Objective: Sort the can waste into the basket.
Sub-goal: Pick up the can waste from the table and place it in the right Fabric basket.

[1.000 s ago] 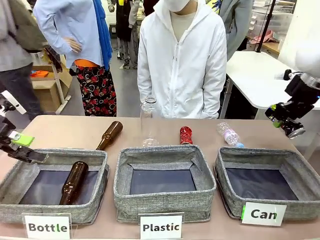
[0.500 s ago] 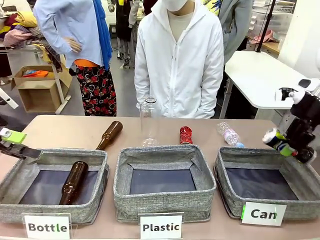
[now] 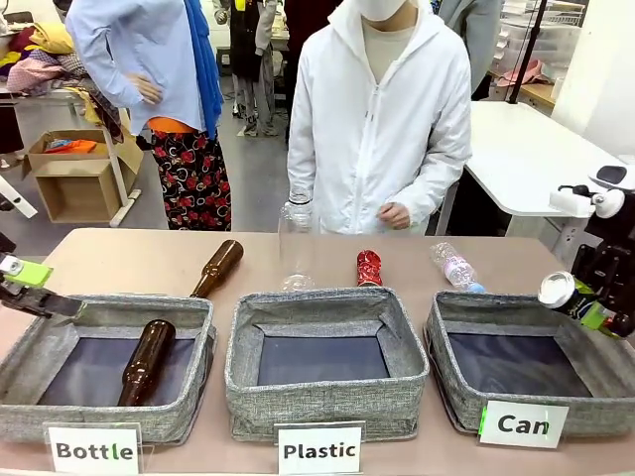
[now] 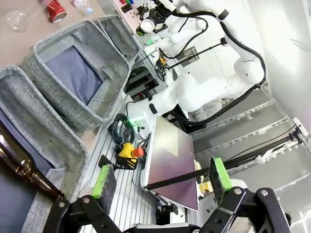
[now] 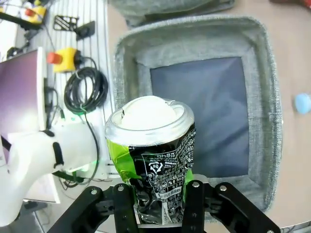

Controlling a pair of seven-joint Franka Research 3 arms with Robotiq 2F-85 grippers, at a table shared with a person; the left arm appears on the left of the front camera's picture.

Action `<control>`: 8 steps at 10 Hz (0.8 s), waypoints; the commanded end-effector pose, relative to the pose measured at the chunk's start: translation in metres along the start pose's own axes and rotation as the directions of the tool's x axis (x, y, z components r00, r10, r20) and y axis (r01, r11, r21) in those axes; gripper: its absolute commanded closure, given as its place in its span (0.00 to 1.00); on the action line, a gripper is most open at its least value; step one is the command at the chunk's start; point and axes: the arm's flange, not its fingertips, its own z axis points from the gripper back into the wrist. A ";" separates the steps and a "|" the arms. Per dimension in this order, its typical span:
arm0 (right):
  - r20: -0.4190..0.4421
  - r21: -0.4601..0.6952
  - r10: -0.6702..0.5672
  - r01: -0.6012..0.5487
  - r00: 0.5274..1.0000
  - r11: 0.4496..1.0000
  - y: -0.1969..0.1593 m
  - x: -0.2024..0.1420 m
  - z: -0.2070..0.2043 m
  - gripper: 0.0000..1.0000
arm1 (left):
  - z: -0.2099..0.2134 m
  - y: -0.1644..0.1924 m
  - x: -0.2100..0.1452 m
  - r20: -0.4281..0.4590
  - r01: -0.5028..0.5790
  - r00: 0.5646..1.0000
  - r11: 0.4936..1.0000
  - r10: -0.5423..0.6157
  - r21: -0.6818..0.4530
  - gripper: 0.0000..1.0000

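The right hand [image 3: 596,314], clamped on the crushed black metal can [image 3: 559,290], hangs above the side rim of the grey woven basket [image 3: 496,305], so a release here could drop it outside.

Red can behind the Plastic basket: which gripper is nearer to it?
Right. The right gripper, holding the black can, hangs over the right rim of the Can basket, right of the red can; the left gripper sits at the left edge of the Bottle basket.

the right pincer [image 3: 593,312] grips a crushed can [image 3: 559,291] above the right rim of the can basket [image 3: 496,305]; a red can [image 3: 369,268] sits on the bench [image 3: 149,260] behind the middle basket [image 3: 327,302].
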 end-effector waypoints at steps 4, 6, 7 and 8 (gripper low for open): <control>0.025 -0.003 0.020 -0.020 0.999 1.000 -0.014 0.001 0.006 0.06 | 0.001 -0.003 -0.002 0.002 -0.007 1.000 1.000 0.007 -0.007 0.00; 0.022 -0.003 0.013 -0.012 1.000 1.000 -0.017 0.002 0.006 0.01 | 0.001 -0.003 -0.002 0.002 -0.007 1.000 1.000 0.007 -0.007 0.00; 0.022 -0.001 0.007 -0.007 1.000 1.000 -0.019 0.002 0.006 0.00 | 0.001 -0.003 -0.002 0.002 -0.007 1.000 1.000 0.007 -0.007 0.00; 0.027 0.002 0.000 0.000 1.000 1.000 -0.021 0.002 0.006 0.00 | 0.001 -0.003 -0.002 0.002 -0.007 1.000 1.000 0.007 -0.007 0.00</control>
